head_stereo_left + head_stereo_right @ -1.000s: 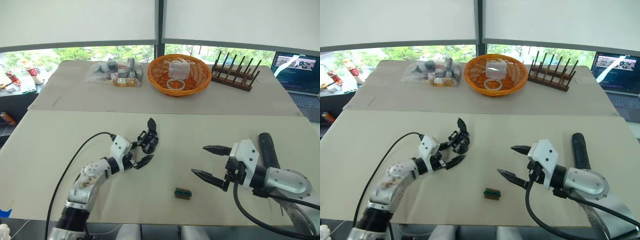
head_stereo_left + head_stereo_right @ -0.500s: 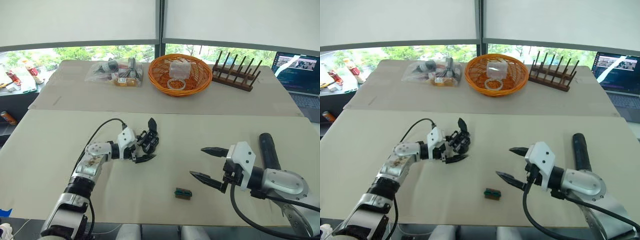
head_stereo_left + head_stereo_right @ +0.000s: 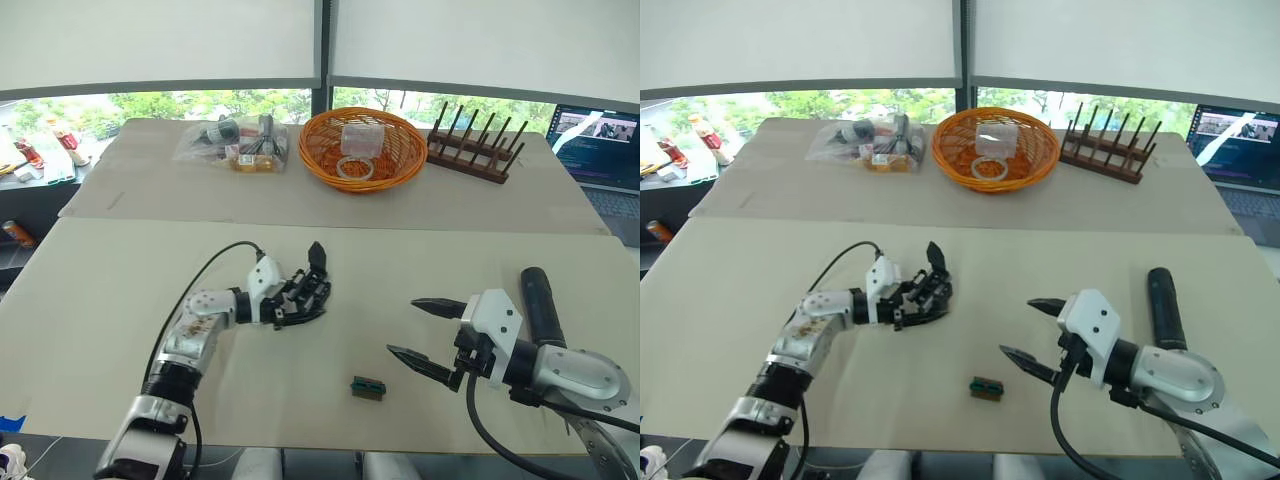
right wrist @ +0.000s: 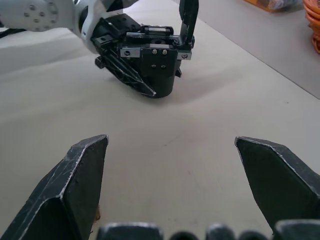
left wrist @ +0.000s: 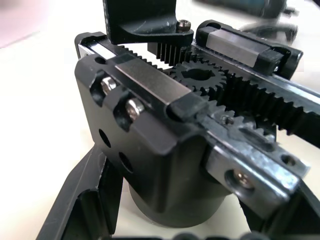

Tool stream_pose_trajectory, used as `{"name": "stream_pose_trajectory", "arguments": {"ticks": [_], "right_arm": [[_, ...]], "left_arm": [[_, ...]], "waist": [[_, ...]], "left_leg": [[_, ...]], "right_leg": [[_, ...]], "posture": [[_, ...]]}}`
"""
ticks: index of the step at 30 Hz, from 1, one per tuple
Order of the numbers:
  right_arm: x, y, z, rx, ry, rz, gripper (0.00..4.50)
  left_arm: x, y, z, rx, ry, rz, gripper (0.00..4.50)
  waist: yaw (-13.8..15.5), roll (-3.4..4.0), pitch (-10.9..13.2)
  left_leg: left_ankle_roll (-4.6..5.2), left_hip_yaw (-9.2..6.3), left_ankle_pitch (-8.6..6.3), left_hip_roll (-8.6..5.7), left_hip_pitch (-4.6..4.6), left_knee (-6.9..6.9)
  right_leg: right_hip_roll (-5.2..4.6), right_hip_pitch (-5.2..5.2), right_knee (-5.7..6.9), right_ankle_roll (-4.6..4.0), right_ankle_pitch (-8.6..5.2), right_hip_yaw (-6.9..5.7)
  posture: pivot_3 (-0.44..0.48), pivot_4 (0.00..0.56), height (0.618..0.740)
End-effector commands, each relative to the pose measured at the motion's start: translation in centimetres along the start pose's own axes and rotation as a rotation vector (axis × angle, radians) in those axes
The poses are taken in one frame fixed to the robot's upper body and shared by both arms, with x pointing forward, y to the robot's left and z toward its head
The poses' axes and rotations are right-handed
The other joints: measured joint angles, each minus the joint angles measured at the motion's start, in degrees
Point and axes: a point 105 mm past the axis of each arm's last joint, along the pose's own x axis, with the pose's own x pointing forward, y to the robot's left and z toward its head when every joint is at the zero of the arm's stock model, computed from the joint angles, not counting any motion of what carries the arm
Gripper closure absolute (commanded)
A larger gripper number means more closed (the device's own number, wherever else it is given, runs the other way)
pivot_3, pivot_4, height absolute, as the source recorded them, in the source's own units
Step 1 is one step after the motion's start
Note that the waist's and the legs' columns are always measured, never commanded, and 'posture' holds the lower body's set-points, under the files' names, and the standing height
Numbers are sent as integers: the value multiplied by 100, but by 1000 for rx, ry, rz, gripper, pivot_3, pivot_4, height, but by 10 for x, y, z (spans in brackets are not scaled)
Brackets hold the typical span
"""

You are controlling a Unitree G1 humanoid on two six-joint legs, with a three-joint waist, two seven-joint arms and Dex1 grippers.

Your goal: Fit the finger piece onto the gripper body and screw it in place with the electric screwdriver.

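A: What is on the left?
B: The left claw (image 3: 300,305) seems clamped around the gripper body (image 3: 312,288) on the table (image 3: 420,260); a loose hold could tip it.
A: And right?
B: The right claw (image 3: 420,330) is spread, empty; the screwdriver (image 3: 540,300) lies beyond it, easily nudged.

White-shelled arms, black cables

Beige worktop (image 3: 90,290) across lower frame, second beige table (image 3: 150,180) behind it, lowered white roller blinds (image 3: 160,40) along top, daylight and green foliage through window strip (image 3: 150,105) beneath.
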Motion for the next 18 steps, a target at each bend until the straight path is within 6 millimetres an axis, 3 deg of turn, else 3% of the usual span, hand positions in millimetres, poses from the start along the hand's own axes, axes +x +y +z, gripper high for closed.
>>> {"name": "stream_pose_trajectory", "arguments": {"ticks": [1,8,10,13,18], "right_arm": [[-5,5,11,-43,-32,-11,0],[-4,11,7,-27,-25,-12,0],[-4,11,5,-27,-21,-13,0],[-4,10,4,-32,-14,-12,0],[-3,7,4,-37,-16,-12,0]], "left_arm": [[15,-2,25,39,-29,137,1948],[27,-9,3,66,71,276,1948],[25,-11,-2,33,76,279,1037],[16,-16,-8,-31,79,221,46],[-6,-17,-10,-12,88,45,46]], "waist": [[9,0,0],[-22,1,0],[-24,1,-1],[-30,1,-1],[-44,3,-1]], "left_leg": [[2,0,-1,0,-1,5],[21,0,-12,0,3,20],[21,-1,-12,-1,4,25],[22,-1,-12,0,6,24],[22,0,-12,0,8,23]], "right_leg": [[1,0,1,0,0,0],[5,4,6,0,0,1],[4,9,5,0,0,1],[5,10,4,0,0,0],[5,10,4,0,0,0]], "posture": [[0,150,740],[0,150,740],[0,150,740],[0,150,740],[0,150,740]]}}
